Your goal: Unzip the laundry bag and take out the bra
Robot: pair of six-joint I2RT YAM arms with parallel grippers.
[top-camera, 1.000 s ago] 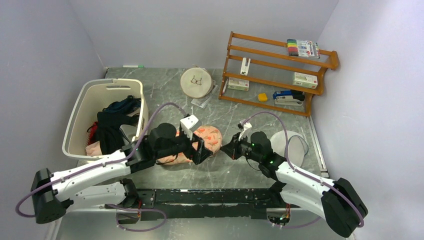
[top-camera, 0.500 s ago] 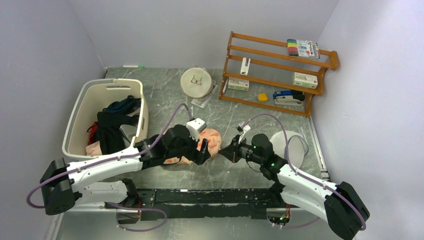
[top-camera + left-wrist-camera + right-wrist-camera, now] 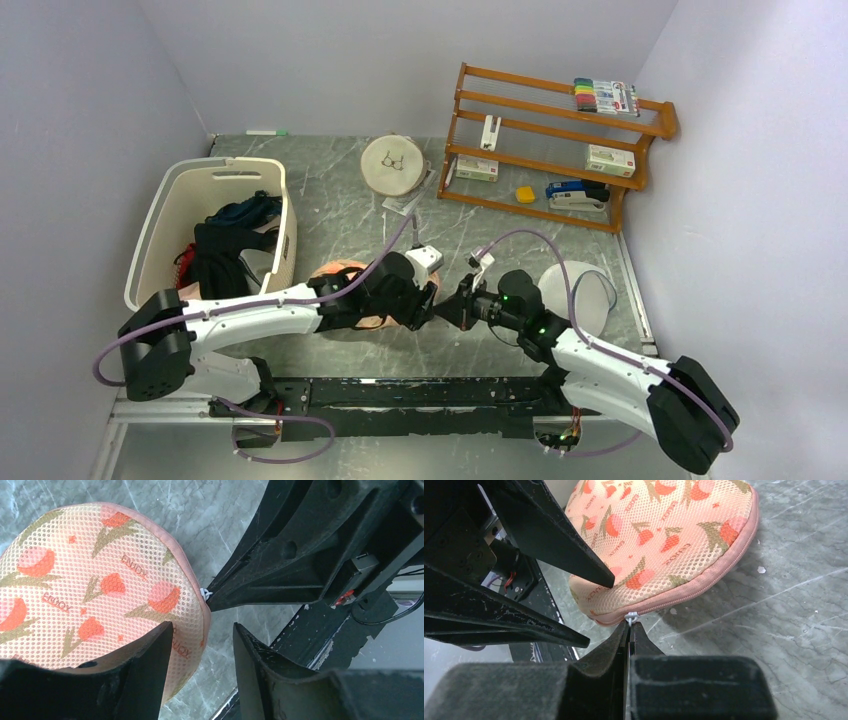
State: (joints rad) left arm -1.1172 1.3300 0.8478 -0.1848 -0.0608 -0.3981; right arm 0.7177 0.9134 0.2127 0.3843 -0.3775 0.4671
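Now the zipper pull [image 3: 630,615] at the 3 o'clock end of the laundry bag [image 3: 659,535] is pinched between the right fingers [image 3: 621,640]; the left fingers [image 3: 145,665] are half open over that end.

Left hand [image 3: 201,630] and right hand [image 3: 629,629] crowd the laundry bag's [image 3: 90,590] right end
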